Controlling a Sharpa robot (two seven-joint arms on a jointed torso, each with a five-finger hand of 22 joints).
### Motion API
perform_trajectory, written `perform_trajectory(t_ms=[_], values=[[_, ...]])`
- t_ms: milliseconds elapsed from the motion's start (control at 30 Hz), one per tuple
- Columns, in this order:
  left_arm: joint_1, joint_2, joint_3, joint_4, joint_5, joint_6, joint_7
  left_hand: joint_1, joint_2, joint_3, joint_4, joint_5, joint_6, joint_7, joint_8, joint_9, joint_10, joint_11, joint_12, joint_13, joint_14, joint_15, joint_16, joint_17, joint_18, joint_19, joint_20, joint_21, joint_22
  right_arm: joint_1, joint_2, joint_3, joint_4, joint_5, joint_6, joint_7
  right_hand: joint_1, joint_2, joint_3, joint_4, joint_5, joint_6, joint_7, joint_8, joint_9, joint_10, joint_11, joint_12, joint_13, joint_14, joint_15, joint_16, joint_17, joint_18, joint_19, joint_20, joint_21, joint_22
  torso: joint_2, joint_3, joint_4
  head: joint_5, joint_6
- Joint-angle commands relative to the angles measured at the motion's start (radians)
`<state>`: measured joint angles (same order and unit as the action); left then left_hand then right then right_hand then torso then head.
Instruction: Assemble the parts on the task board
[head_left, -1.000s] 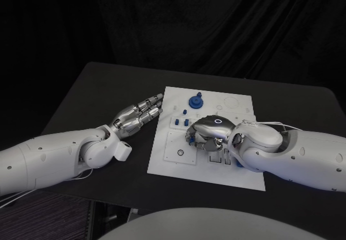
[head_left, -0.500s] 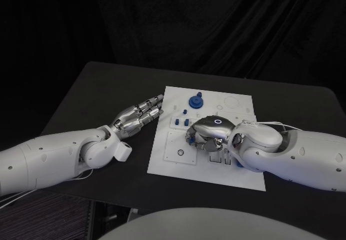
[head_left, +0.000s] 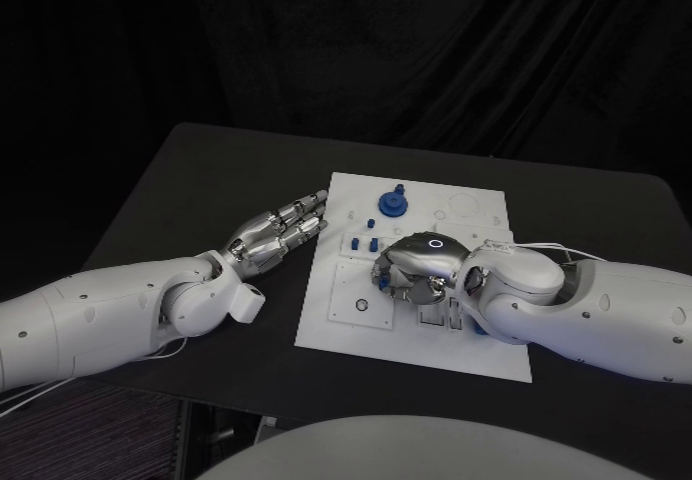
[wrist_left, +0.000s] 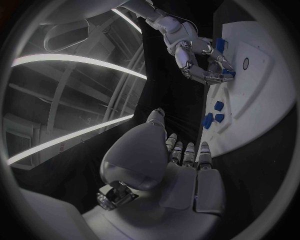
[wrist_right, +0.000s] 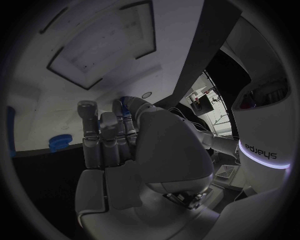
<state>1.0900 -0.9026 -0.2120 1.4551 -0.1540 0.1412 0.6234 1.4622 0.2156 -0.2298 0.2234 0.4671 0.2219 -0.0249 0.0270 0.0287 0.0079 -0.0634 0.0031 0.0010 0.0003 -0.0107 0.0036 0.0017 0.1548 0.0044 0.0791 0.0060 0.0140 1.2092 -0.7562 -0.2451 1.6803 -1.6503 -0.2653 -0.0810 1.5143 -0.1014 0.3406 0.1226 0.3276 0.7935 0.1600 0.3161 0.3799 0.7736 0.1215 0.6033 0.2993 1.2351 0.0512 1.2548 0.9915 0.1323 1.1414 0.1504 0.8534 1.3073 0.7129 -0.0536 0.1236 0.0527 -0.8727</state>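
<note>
Pinching a blue part (wrist_left: 227, 73), right robot hand (wrist_left: 199, 54)

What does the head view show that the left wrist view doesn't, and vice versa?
Head view: the task board in full outline, the tall round blue part standing near its far edge, and the left hand held open above the table beside the board's left edge.
Left wrist view: a side look at the right hand, with a blue part at its fingers; whether it is gripped, I cannot tell.
Both: the right hand curled over the board, and the small blue parts near the left hand.
</note>
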Motion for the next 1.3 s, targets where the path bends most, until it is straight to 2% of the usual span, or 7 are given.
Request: perform_trajectory(t_ms=[33,233,500,633,900,1033,1300], values=[[-0.002,0.002,0.001,0.001,0.001,0.013,0.008,-0.001,0.011,0.008,0.0,0.005,0.003,-0.003,0.003,0.001,-0.007,-0.003,-0.003,-0.001,0.0,0.004,-0.004,-0.002,0.006,-0.001,0.005,-0.002,0.0,-0.006,0.0,-0.002,-0.001,-0.002,0.044,-0.033,0.002,-0.01,-0.004,0.0,-0.007,-0.032,-0.012,-0.018,-0.011,-0.041,0.014,0.004,0.003,-0.015,0.008,-0.006,-0.007,0.014,-0.014,0.006,-0.015,0.065,0.0,0.0009,-0.0007,0.001,0.0],[-0.003,0.002,0.001,0.001,0.001,0.014,0.006,-0.001,0.013,0.009,0.0,0.005,0.006,-0.002,0.003,0.002,-0.007,-0.002,-0.003,-0.001,0.0,0.005,-0.004,-0.002,0.006,-0.001,0.006,-0.002,0.0,-0.009,-0.002,-0.002,0.0,-0.002,0.056,-0.045,0.0,-0.017,-0.011,0.0,-0.019,-0.059,-0.021,-0.034,-0.037,-0.164,0.036,0.037,0.03,-0.066,0.027,-0.017,-0.046,0.025,-0.061,0.027,-0.068,0.053,0.0,0.0016,-0.001,0.001,0.0],[-0.003,0.002,0.001,0.002,0.001,0.015,0.004,-0.001,0.013,0.009,-0.001,0.005,0.008,-0.001,0.004,0.002,-0.007,-0.002,-0.003,-0.001,0.0,0.005,-0.004,-0.002,0.006,-0.001,0.006,-0.002,0.0,-0.01,-0.006,-0.002,0.003,-0.002,0.047,-0.045,0.001,-0.018,-0.02,-0.001,-0.029,-0.073,-0.024,-0.038,-0.051,-0.237,0.041,0.075,0.052,-0.114,0.031,-0.038,-0.105,0.031,-0.088,0.033,-0.096,0.046,0.0,0.0011,-0.0007,0.001,0.0],[-0.003,0.003,0.001,0.002,0.001,0.015,0.004,-0.001,0.013,0.009,-0.001,0.005,0.01,-0.001,0.004,0.002,-0.007,-0.002,-0.003,-0.001,0.0,0.005,-0.004,-0.002,0.006,-0.001,0.006,-0.002,0.0,-0.01,-0.011,-0.002,0.006,-0.002,0.029,-0.04,0.002,-0.018,-0.024,-0.001,-0.033,-0.077,-0.026,-0.038,-0.055,-0.261,0.042,0.089,0.06,-0.121,0.031,-0.038,-0.113,0.032,-0.094,0.034,-0.101,0.045,0.0,0.0011,-0.0014,0.003,0.0],[-0.004,0.002,0.001,0.002,0.001,0.014,0.006,-0.001,0.013,0.009,-0.001,0.005,0.01,-0.001,0.004,0.002,-0.007,-0.002,-0.003,-0.001,0.0,0.005,-0.004,-0.002,0.006,-0.001,0.006,-0.002,0.0,-0.007,-0.044,-0.002,0.033,-0.002,-0.032,-0.034,0.014,-0.021,-0.06,0.005,-0.048,-0.121,-0.031,-0.048,-0.084,-0.463,0.062,0.135,0.075,-0.23,0.041,-0.072,-0.227,0.047,-0.178,0.043,-0.196,0.023,0.0,0.001,-0.0002,0.0,0.0],[-0.004,0.001,0.001,0.003,0.001,0.012,0.008,0.0,0.013,0.009,-0.001,0.006,0.01,-0.001,0.004,0.002,-0.007,-0.001,-0.003,-0.001,0.0,0.006,-0.004,-0.002,0.006,-0.001,0.006,-0.002,0.0,0.012,-0.074,-0.002,0.061,-0.002,-0.069,-0.029,0.032,-0.026,-0.09,0.028,-0.05,-0.153,-0.037,-0.057,-0.108,-0.557,0.072,0.141,0.057,-0.256,0.043,-0.067,-0.26,0.048,-0.188,0.046,-0.201,0.023,-0.001,0.0012,-0.0005,0.0,0.0],[-0.004,-0.003,0.001,0.007,0.001,-0.001,0.018,-0.002,0.01,0.008,-0.001,0.005,0.013,-0.001,0.005,0.003,-0.006,-0.002,-0.003,0.0,0.0,0.004,-0.004,-0.002,0.006,-0.001,0.005,-0.003,-0.001,0.101,-0.151,-0.002,0.131,-0.002,-0.102,-0.036,0.03,-0.02,-0.112,0.073,-0.054,-0.142,-0.039,-0.045,-0.125,-0.51,0.067,0.184,0.04,-0.215,0.043,-0.034,-0.244,0.041,-0.147,0.048,-0.159,0.032,-0.003,0.0003,-0.0006,-0.003,0.0]])
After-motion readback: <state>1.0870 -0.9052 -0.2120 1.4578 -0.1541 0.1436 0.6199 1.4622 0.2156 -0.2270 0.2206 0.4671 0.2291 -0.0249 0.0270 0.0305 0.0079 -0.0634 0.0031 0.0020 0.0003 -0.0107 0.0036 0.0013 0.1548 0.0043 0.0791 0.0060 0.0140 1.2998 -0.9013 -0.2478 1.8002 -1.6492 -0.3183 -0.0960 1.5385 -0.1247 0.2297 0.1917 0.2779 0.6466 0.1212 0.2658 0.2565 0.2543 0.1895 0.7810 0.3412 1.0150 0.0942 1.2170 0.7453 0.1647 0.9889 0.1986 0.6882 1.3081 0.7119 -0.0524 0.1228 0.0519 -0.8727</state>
